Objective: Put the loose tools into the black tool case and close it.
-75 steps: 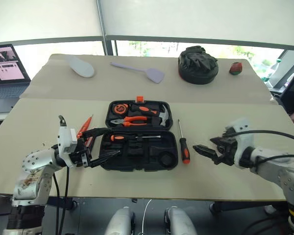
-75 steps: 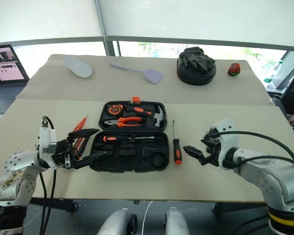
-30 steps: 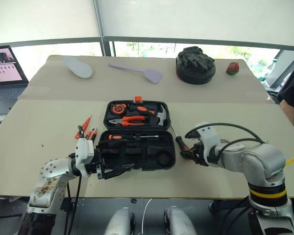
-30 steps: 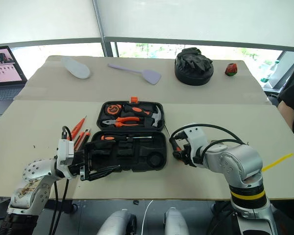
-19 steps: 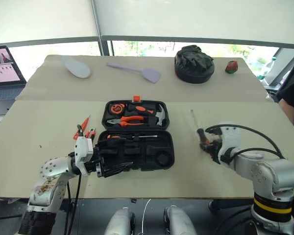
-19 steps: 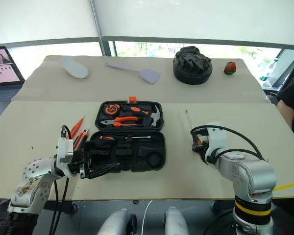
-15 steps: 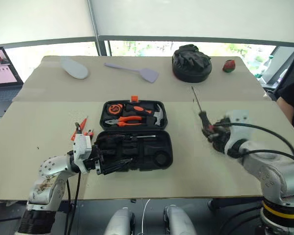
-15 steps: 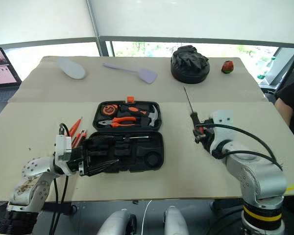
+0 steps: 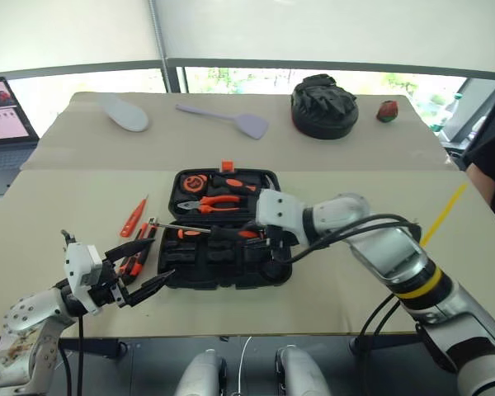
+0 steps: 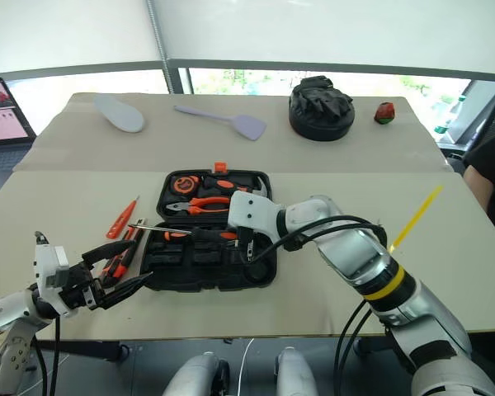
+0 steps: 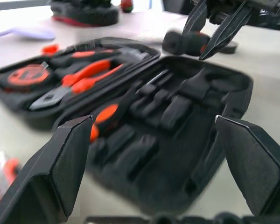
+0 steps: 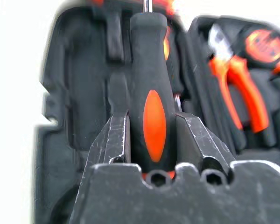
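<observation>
The black tool case (image 9: pixel 231 276) lies open mid-table, its far half holding pliers, a hammer and a tape. My right gripper (image 9: pixel 262 235) hangs over the near half, shut on the black-and-orange handle of a screwdriver (image 12: pixel 149 116). Its steel shaft (image 9: pixel 177 225) points toward the case's left edge. My left gripper (image 9: pixel 148 264) stands open and empty off the case's front left corner. A red-handled screwdriver (image 9: pixel 136 216) lies on the table left of the case. Two more orange-and-black tools (image 9: pixel 139 247) lie beside it, partly hidden behind my left fingers.
Along the far side lie a lilac spatula (image 9: pixel 231 118), a round black bag (image 9: pixel 323 107), a grey oval pad (image 9: pixel 125 113) and a small red object (image 9: pixel 387 110). A laptop (image 9: pixel 0 107) stands far left. A person (image 9: pixel 491 165) sits at the right edge.
My right arm swung from the right of the case to over its near half, turning the held screwdriver so the shaft points left. My left gripper drew back left, away from the case.
</observation>
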Motion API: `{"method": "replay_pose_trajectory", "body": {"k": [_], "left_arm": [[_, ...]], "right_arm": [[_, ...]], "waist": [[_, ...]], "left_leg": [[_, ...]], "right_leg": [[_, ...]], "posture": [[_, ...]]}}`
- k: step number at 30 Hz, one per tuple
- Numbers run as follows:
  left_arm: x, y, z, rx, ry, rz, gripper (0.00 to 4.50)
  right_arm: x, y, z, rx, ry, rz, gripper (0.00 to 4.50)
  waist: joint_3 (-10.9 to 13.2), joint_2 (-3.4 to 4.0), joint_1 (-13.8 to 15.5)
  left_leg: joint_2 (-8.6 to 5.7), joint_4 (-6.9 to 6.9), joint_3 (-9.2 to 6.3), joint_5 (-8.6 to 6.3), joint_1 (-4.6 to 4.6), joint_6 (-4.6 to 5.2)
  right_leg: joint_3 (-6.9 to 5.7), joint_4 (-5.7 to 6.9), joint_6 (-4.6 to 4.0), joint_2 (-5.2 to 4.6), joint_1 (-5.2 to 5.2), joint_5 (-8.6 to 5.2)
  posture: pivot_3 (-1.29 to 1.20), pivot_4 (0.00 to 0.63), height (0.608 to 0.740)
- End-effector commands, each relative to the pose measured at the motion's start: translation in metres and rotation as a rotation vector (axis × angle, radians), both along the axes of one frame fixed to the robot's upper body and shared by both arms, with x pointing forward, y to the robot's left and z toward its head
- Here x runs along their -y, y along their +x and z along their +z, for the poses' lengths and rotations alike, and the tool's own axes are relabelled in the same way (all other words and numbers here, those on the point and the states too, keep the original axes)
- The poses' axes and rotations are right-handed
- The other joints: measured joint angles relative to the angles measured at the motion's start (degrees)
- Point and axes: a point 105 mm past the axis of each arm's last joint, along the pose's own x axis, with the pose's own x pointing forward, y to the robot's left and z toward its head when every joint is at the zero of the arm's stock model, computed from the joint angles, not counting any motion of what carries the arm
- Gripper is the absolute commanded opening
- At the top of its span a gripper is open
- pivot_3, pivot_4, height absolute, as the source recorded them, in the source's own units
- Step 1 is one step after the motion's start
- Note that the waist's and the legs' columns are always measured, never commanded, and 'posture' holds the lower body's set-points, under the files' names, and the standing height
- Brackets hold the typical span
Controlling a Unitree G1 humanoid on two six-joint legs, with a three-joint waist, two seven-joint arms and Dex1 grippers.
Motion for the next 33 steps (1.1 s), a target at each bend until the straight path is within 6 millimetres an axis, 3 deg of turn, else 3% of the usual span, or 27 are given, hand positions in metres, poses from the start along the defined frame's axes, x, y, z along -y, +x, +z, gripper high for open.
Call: {"method": "replay_pose_trajectory", "body": {"k": [1, 7, 15, 31, 32, 33], "left_arm": [[0.005, -0.003, 0.012, 0.049, 0.004, 0.003, 4.50], [0.011, -0.003, 0.014, 0.062, 0.005, -0.010, 4.50], [0.011, -0.006, 0.012, 0.051, 0.018, -0.023, 4.50], [0.000, -0.010, -0.005, 0.037, 0.023, -0.040, 4.50], [-0.001, -0.011, -0.004, 0.038, 0.024, -0.039, 4.50], [-0.002, -0.011, -0.004, 0.039, 0.025, -0.038, 4.50]], "right_arm": [[0.004, 0.013, 0.007, 0.068, -0.033, -0.028, 1.01], [0.012, 0.019, -0.001, 0.094, -0.141, 0.007, 1.01], [0.026, 0.013, -0.008, 0.072, -0.225, 0.066, 1.01], [0.029, 0.025, -0.015, 0.052, -0.232, -0.005, 1.01], [0.028, 0.025, -0.013, 0.074, -0.237, 0.011, 2.01], [0.028, 0.025, -0.012, 0.086, -0.235, 0.019, 2.22]], "waist": [[0.00, 0.00, 0.38], [0.00, 0.00, -0.07], [0.00, 0.00, -0.29], [0.00, 0.00, -0.25], [0.00, 0.00, -0.25], [0.00, 0.00, -0.24]], "left_leg": [[-0.02, 0.00, 0.00, 0.00, 0.00, 0.00], [-0.07, -0.03, 0.02, 0.01, -0.01, -0.02], [-0.02, -0.05, 0.01, 0.01, -0.01, -0.03], [-0.01, -0.05, 0.02, 0.01, 0.01, -0.03], [-0.02, -0.05, 0.02, 0.01, 0.01, -0.03], [-0.02, -0.05, 0.02, 0.01, 0.01, -0.03]], "right_leg": [[-0.04, -0.03, 0.00, -0.06, -0.01, 0.00], [-0.13, 0.01, -0.02, -0.13, -0.02, 0.02], [-0.11, 0.01, -0.04, -0.03, -0.02, 0.03], [-0.09, 0.01, -0.05, -0.01, -0.01, 0.03], [-0.09, 0.01, -0.05, -0.03, -0.02, 0.03], [-0.09, 0.01, -0.05, -0.03, -0.02, 0.03]], "posture": [[0.00, 0.150, 0.740], [0.00, 0.150, 0.740], [0.00, 0.150, 0.740], [0.00, 0.150, 0.740], [0.00, 0.150, 0.740], [0.00, 0.150, 0.740]]}}
